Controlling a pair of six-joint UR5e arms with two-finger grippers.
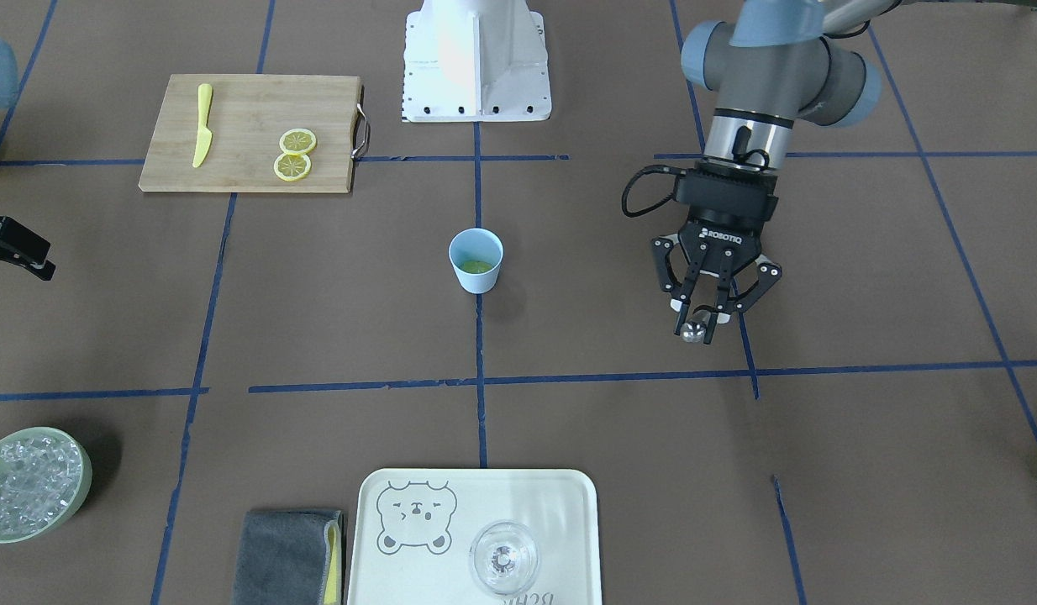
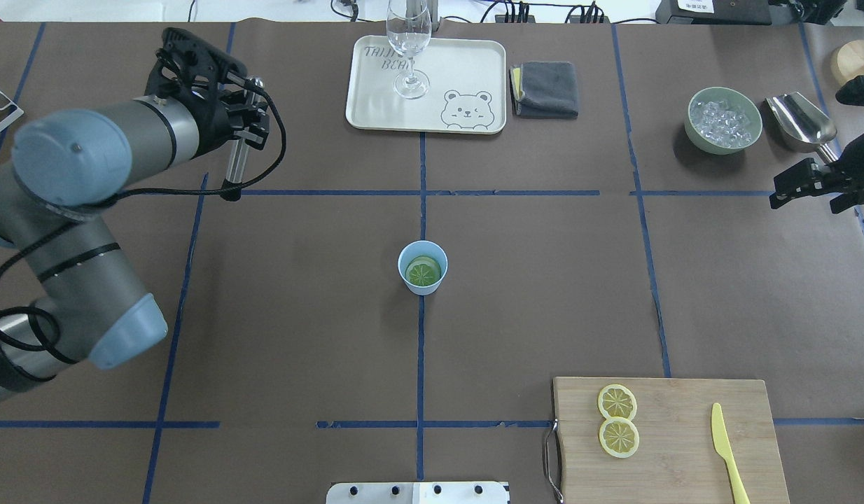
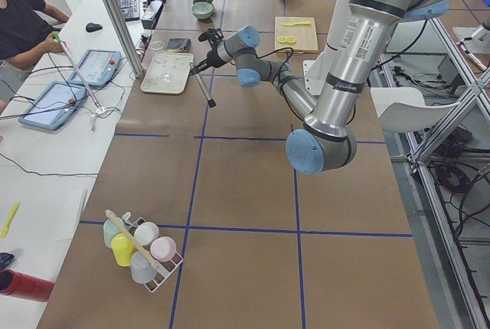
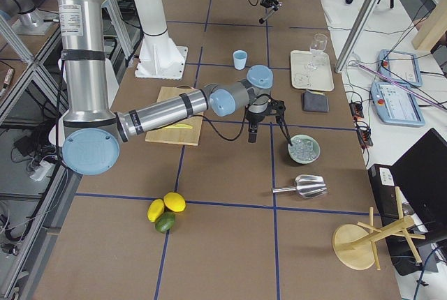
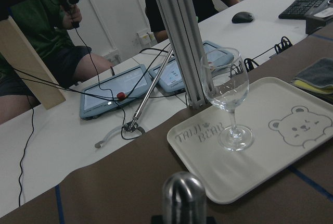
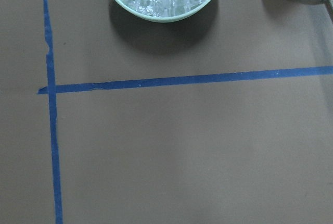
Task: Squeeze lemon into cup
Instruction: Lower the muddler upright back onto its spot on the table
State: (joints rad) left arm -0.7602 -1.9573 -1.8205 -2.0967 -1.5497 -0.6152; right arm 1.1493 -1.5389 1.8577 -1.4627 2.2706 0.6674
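The light-blue cup (image 1: 476, 260) stands at the table's centre, also in the overhead view (image 2: 422, 267), with a lemon slice (image 2: 423, 272) lying inside it. Two more lemon slices (image 1: 297, 141) (image 1: 292, 166) lie on the cutting board (image 1: 241, 101). My left gripper (image 1: 702, 323) is shut on a slanted metal rod (image 2: 236, 164) and hangs well to the side of the cup; the rod's top shows in the left wrist view (image 5: 183, 195). My right gripper (image 2: 817, 182) is open and empty, far from the cup, near the ice bowl.
A yellow knife (image 1: 202, 124) lies on the board. A white tray (image 2: 376, 105) holds a clear glass (image 2: 409, 49), with a grey cloth (image 2: 546, 88) beside it. A pale green bowl of ice (image 2: 725, 119) and a metal scoop (image 2: 802, 120) sit at the right.
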